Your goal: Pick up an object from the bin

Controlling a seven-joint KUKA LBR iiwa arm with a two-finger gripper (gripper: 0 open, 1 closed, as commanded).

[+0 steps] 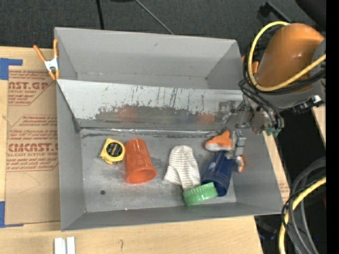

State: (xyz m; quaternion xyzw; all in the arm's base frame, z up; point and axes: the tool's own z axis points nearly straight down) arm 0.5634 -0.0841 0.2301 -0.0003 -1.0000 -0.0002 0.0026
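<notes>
Blue bottle (222, 174) beside striped cloth (183, 165)

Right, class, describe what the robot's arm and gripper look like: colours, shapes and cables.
At the wrist sits a rounded, glossy orange cover, shaped like a dome. Yellow cables loop round it and run on toward the lower right. Below the cover is the gripper, a small boxy assembly of grey metal with dark parts, narrowing toward its tip.

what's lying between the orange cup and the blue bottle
In the camera view, a white striped cloth lies between the orange cup and the blue bottle.
</notes>
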